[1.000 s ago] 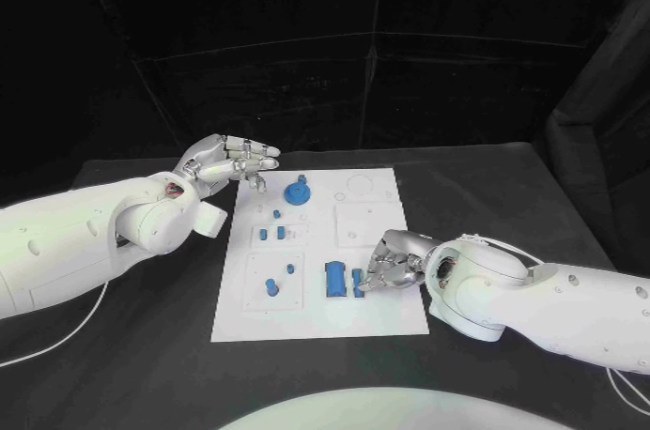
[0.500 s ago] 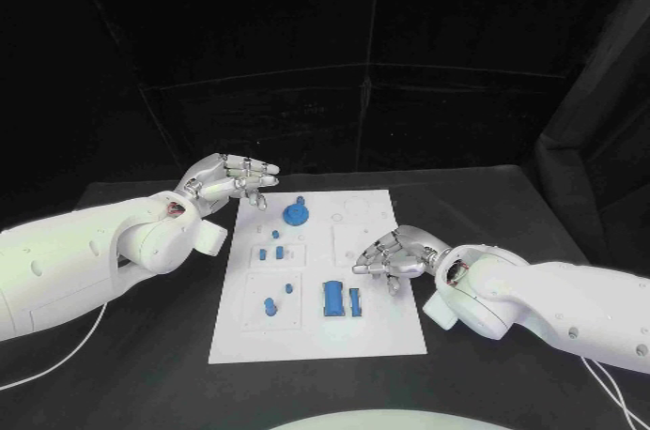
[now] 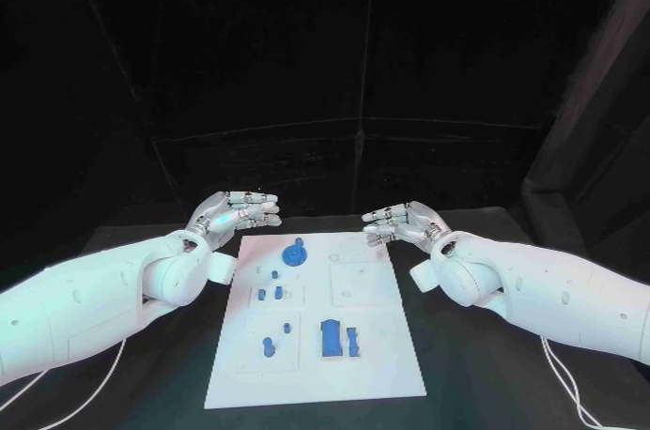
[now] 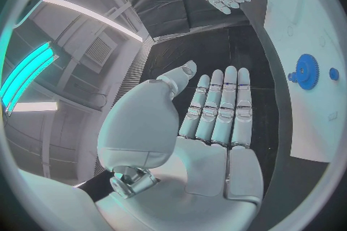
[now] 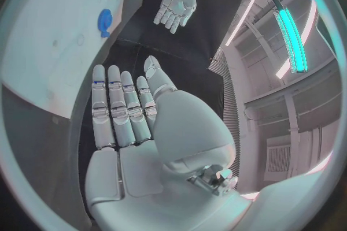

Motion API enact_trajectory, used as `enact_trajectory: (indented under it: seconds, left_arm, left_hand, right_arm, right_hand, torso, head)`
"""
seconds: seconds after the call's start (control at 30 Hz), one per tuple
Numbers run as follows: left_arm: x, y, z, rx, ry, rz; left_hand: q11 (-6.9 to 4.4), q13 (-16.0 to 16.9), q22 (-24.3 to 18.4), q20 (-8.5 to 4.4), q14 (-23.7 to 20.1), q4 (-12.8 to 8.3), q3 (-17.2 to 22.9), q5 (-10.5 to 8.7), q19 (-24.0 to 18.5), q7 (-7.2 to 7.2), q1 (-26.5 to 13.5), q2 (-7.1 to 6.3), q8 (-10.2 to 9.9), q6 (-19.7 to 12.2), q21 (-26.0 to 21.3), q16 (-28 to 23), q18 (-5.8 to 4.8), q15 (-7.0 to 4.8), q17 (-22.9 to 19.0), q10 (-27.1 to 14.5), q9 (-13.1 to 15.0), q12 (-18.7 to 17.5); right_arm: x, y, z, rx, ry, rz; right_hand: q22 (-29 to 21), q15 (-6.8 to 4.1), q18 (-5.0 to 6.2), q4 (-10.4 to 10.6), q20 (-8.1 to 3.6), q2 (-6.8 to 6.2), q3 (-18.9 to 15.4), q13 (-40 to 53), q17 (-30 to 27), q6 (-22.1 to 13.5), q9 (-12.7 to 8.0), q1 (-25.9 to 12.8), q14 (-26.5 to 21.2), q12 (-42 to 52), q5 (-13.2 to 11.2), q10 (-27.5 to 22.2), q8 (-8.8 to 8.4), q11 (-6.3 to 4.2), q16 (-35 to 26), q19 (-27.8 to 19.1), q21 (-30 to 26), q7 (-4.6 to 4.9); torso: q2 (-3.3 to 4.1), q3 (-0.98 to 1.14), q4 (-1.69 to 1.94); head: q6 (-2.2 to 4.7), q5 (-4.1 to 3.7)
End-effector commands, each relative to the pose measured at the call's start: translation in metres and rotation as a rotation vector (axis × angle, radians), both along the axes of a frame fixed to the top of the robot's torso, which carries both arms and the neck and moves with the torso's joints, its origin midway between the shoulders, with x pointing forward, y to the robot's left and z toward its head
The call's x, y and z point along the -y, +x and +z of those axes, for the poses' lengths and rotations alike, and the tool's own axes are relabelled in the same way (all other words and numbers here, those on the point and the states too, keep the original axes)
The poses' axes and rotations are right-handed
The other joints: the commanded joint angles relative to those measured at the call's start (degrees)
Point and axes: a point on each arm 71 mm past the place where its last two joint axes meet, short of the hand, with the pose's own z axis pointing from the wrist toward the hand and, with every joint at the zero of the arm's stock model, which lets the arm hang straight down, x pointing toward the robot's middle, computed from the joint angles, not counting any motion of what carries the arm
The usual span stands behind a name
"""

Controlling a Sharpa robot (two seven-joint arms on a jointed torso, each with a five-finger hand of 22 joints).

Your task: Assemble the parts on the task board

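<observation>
Both hands, left hand [image 3: 233, 211] and right hand [image 3: 402, 222], hover flat-fingered and empty beyond the task board [image 3: 365, 355]. The next reach should descend squarely over one blue part [image 3: 331, 337].

The task board [image 3: 365, 355] lies lengthwise in the middle of the worktop [image 3: 487, 374], with a gear-shaped part [image 3: 294, 255] near its far end and a block-shaped part [image 3: 332, 339] nearer the robot. The left hand [image 3: 233, 211] hovers just beyond the board's far left corner. The right hand [image 3: 402, 222] hovers beyond the far right corner, the two well apart.
</observation>
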Motion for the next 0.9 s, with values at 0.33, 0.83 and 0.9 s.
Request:
enact_trajectory:
  seconds: [0.33,0.83,0.9]
  left_arm:
    - [0.008,-0.002,-0.004,0.005,-0.005,0.048]
    - [0.037,-0.051,-0.007,0.009,0.022,0.273]
    - [0.040,-0.057,-0.006,0.009,0.027,0.300]
  left_hand:
    - [-3.82,-3.6,-12.6,-5.89,-24.6,2.7,-12.8,-3.54,-23.7,-4.44,-32.5,5.14,-7.2,-25.1,-5.7,-10.9,-3.81,-2.98,-8.8,-27.5,-3.7,-10.3]
    - [-9.19,-3.6,-17.3,-9.75,-38.1,2.7,-18.6,-3.54,-35.2,-8.97,-50.1,5.14,-7.2,-38.8,-5.7,-18.2,-9.68,-7.63,-8.8,-42.3,-3.7,-10.3]
    - [-9.19,-3.6,-17.8,-10.17,-39.5,2.7,-19.1,-3.54,-36.3,-8.97,-52.0,5.14,-7.2,-40.2,-5.7,-18.2,-9.68,-7.63,-8.8,-43.8,-3.7,-10.3]
  right_arm:
    - [-0.004,0.001,0.004,0.033,0.063,-0.048]
    - [-0.023,-0.047,0.017,0.047,0.211,-0.298]
    - [-0.024,-0.052,0.018,0.044,0.218,-0.319]
  right_hand:
    - [-9.0,-6.45,-3.82,4.9,-6.14,-7.00,6.0,-4.0,-7.2,-25.2,-6.6,-38.3,-27.4,-7.5,-3.6,-27.1,-3.60,-3.94,-8.4,-23.6,-8.9,-3.30]
    - [-9.0,-6.45,-5.80,12.1,-13.01,-7.00,6.0,-4.0,-7.2,-38.9,-6.6,-57.8,-43.7,-7.5,-3.6,-42.5,-3.60,-8.61,-8.4,-37.4,-12.5,-8.25]
    - [-9.0,-6.45,-5.79,12.1,-13.01,-7.00,6.0,-4.0,-7.2,-40.3,-6.6,-59.9,-45.4,-7.5,-3.6,-44.1,-3.60,-8.61,-8.4,-38.8,-16.7,-8.25]
  torso:
    - [-1.95,0.57,1.03]
    - [-3.23,0.90,1.66]
    - [-3.23,0.90,1.66]
  head:
    - [0.78,1.56]
    - [0.88,2.54]
    - [0.88,2.54]
